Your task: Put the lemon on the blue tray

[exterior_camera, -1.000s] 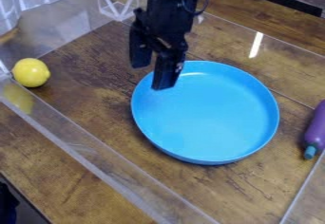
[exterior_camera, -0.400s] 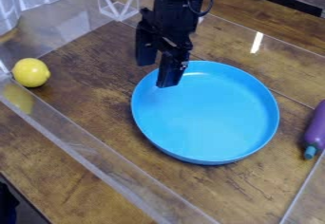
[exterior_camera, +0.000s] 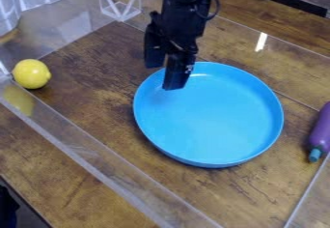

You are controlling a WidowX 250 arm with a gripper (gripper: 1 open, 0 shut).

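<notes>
The lemon point(exterior_camera: 31, 73), small and bright yellow, lies on the wooden table at the far left, beside a clear plastic wall. The blue tray point(exterior_camera: 258, 135), a large round shallow dish, sits right of centre with nothing in it. My gripper point(exterior_camera: 165, 66) hangs pointing down over the tray's upper-left rim, far to the right of the lemon. Its dark fingers point(exterior_camera: 177, 74) stand apart, open, with nothing between them.
A purple elongated object point(exterior_camera: 318, 130) lies at the right edge, just beyond the tray. Clear plastic walls point(exterior_camera: 77, 145) run along the left and front of the wooden table point(exterior_camera: 77, 106). A clear plastic bracket point(exterior_camera: 123, 2) stands at the back.
The gripper has drifted slightly right and toward the back along the tray's rim, still open. The lemon and tray have not moved.
</notes>
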